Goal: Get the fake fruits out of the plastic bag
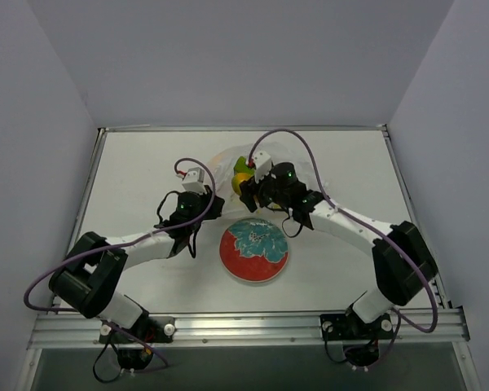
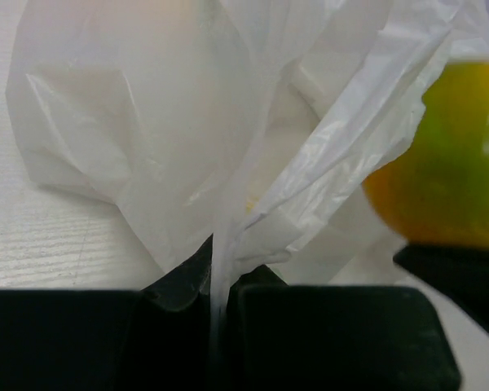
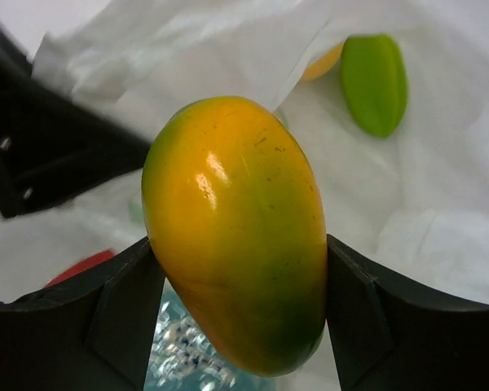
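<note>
The plastic bag (image 1: pixel 222 161), thin and limp, is recorded at upper centre of the overhead view, a fold pinched in the closed left claw (image 2: pixel 220 305); the plate (image 1: pixel 232 262) sits just below. The mango (image 3: pixel 236 236), judged light, rigid and slippery, is clamped across its middle by the right claw (image 3: pixel 240 309). The green fruit (image 3: pixel 375 81) is seen on bag film, upper right of that wrist view.
</note>
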